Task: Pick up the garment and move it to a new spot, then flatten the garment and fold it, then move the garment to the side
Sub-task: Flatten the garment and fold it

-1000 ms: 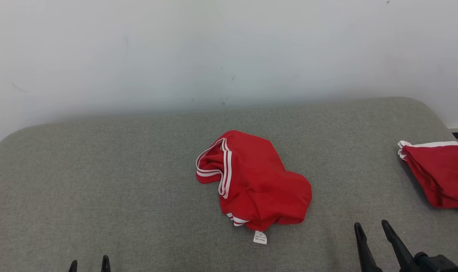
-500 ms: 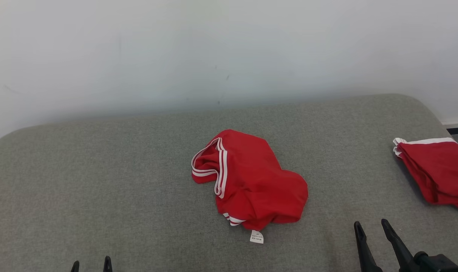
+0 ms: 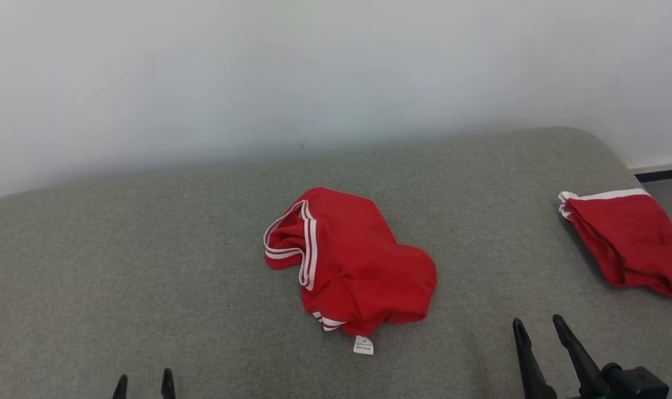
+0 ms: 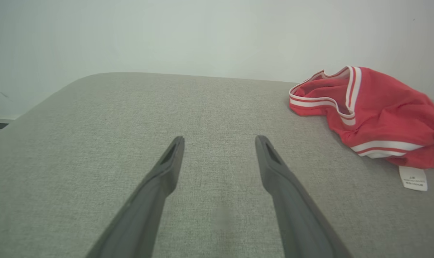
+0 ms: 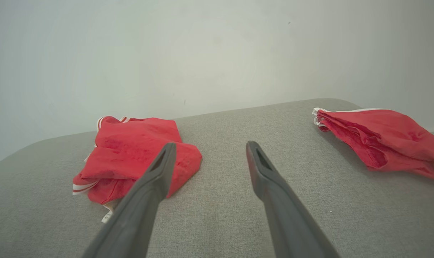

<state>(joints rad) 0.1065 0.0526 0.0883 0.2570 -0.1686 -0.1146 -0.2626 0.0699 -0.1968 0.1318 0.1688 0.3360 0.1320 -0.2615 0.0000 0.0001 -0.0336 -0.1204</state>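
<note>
A crumpled red garment (image 3: 352, 266) with white stripes and a white label lies in the middle of the grey cushion (image 3: 147, 249). It also appears at the right of the left wrist view (image 4: 374, 107) and at the left of the right wrist view (image 5: 131, 154). My left gripper (image 3: 144, 383) is open at the lower left, well short of the garment. My right gripper (image 3: 538, 328) is open at the lower right, also apart from it. Both pairs of fingers hold nothing (image 4: 220, 140) (image 5: 210, 147).
A second red garment (image 3: 624, 241) with white trim lies folded at the cushion's right edge, also seen in the right wrist view (image 5: 378, 139). A pale wall (image 3: 314, 72) rises behind the cushion. Bare grey cushion surrounds the crumpled garment.
The whole head picture has shifted left and slightly up, so the camera moved. Both garments lie as before, and both grippers stay open.
</note>
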